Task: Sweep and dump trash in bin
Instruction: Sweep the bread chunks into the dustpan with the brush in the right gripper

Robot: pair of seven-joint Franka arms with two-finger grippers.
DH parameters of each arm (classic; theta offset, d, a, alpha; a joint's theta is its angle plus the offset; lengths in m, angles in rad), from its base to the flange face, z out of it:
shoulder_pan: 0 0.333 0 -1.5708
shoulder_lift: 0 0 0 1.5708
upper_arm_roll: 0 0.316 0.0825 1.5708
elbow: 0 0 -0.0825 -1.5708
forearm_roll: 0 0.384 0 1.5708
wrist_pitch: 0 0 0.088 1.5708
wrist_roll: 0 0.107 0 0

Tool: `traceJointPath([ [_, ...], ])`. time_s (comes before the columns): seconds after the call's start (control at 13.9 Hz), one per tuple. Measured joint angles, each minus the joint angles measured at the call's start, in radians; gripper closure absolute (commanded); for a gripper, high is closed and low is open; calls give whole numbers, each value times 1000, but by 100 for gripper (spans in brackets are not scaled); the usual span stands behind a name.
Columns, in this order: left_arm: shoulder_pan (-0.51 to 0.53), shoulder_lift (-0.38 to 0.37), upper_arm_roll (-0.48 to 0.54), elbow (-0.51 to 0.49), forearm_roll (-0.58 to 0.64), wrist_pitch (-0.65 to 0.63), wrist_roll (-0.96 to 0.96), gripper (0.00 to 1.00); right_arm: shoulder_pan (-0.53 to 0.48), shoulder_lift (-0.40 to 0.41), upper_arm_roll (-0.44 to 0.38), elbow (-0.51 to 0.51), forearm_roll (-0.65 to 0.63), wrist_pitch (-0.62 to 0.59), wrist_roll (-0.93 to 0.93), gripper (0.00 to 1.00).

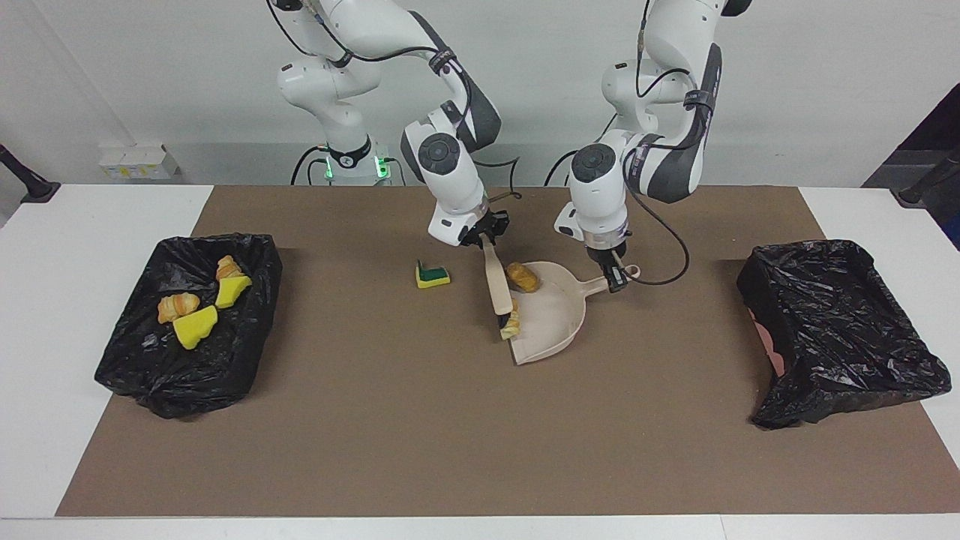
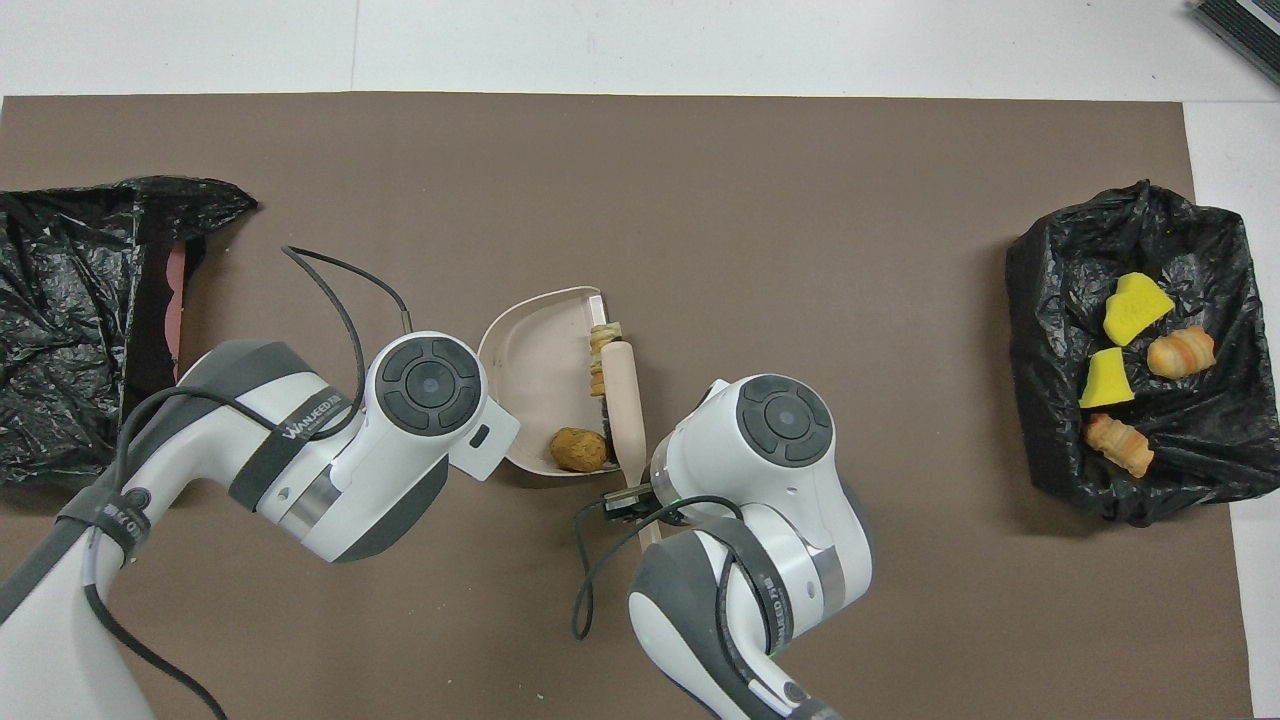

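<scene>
**Brush at the dustpan lip, one sponge left out**

Landmark = the dustpan [image 1: 551,315], mid-mat.

My left gripper [image 1: 616,281] is clamped tight on the dustpan's handle, so the pan sits flat w/ its open lip turned toward the right arm's end of the table. It's placed that way so scraps can be pushed straight in and the pan won't slide back under the shove.

My right gripper [image 1: 484,238] is closed hard on the brush [image 1: 496,289] by its handle end, and the brush lies along the pan's lip like a gate. That angle keeps whatever is inside from rolling out again, I reckon.

Trash, all relative to the pan:
- golden-brown bread-like lump [image 1: 522,277]: inside, near the open lip.
- pale chunk [image 1: 511,325]: right at the lip, pinned against the brush bristles. Half in, by my guess.
- green-and-yellow sponge [image 1: 433,276]: out on the mat, toward the right arm's end, apart from the pan & brush. Needs another pass.
- four more scraps [image 1: 196,307] already in the black-lined bin [image 1: 127,367] at the right arm's end.

A second black-lined bin [image 1: 840,337] sits at the left arm's end.
</scene>
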Motion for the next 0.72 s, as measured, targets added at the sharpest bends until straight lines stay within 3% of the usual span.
traceJointPath([
  [0.14, -2, -3, -1, -3, 0, 1, -8, 100, 10, -1, -1, 23, 14, -26, 11, 100],
  [0.36, -4, -3, -1, -3, 0, 1, -10, 100, -45, -26, -15, 52, 7, -174, 15, 100],
  [0.72, -4, -3, -1, -6, 0, 3, 9, 100, -182, -120, -24, 49, -150, -414, 108, 100],
])
